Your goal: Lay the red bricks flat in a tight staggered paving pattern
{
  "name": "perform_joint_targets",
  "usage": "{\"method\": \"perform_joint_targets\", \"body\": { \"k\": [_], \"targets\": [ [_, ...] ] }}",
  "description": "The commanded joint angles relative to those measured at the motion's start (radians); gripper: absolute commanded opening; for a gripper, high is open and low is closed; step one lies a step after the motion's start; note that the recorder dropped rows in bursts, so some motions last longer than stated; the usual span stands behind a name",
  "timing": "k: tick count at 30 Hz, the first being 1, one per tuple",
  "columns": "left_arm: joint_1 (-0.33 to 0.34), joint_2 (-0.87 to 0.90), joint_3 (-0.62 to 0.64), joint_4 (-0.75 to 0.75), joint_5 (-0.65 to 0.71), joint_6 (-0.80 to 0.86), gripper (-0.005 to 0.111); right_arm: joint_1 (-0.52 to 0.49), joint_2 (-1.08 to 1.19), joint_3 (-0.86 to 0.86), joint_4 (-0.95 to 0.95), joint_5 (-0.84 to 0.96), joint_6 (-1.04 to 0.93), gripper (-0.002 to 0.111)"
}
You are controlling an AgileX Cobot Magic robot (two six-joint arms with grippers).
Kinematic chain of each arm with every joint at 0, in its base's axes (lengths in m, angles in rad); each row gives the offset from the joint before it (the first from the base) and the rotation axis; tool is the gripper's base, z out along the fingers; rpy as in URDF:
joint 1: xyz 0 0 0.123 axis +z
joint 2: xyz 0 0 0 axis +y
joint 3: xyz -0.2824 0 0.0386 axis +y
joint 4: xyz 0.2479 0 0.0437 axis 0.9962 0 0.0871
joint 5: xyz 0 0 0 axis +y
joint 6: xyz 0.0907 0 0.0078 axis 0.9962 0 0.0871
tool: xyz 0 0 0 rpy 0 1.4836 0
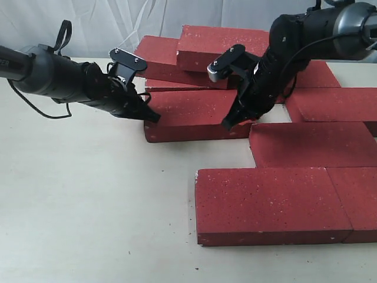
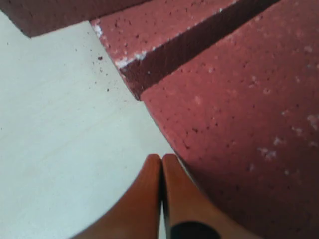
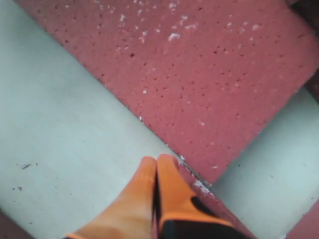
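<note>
In the exterior view, my left claw (image 1: 153,117) reaches in from the left. Its tip is at the left end of the middle brick (image 1: 194,112), with the two fingers pressed together and nothing between them. My right claw (image 1: 228,124) comes down from the upper right and meets the near edge of that same brick toward its right end. It is pinched shut in the same way and grips nothing. The red bricks (image 1: 262,203) fill the right half of the pale desk (image 1: 76,206). Two lie flat side by side at the front, and another sits behind them, set off to the right. More lie beyond that, and a couple are stacked at the back, just behind the middle brick. A small bare patch of desk shows just right of my right arm.

In the left wrist view, my orange fingers (image 2: 142,199) are closed tight against each other. Their tips are right at the edge of the middle brick (image 2: 239,124), where it meets the desk (image 2: 60,124). Another brick sits just beyond it, with a dark step between the two.

In the right wrist view, my fingers (image 3: 144,199) are again closed with no gap. Their tips rest at the edge of the middle brick (image 3: 209,74), near one corner, and the desk (image 3: 65,114) is bare beside it.
</note>
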Motion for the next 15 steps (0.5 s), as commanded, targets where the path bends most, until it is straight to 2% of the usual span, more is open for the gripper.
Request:
{"method": "perform_joint_targets", "body": {
  "k": [1, 5, 10, 15],
  "targets": [
    [-0.004, 0.025, -0.04, -0.002, 0.022, -0.001, 0.0, -0.053, -0.057, 0.0, -0.01, -0.013, 0.058, -0.001],
    [-0.004, 0.057, -0.065, -0.002, 0.026, -0.001, 0.0, -0.104, -0.06, 0.003, 0.005, -0.011, 0.076, -0.001],
    [-0.005, 0.063, -0.083, -0.006, 0.037, -0.001, 0.0, -0.104, -0.06, 0.007, 0.008, -0.026, 0.076, -0.001],
    [-0.036, 0.064, -0.085, -0.015, 0.036, -0.001, 0.0, -0.104, -0.058, 0.007, 0.07, -0.026, 0.072, -0.001]
  ]
}}
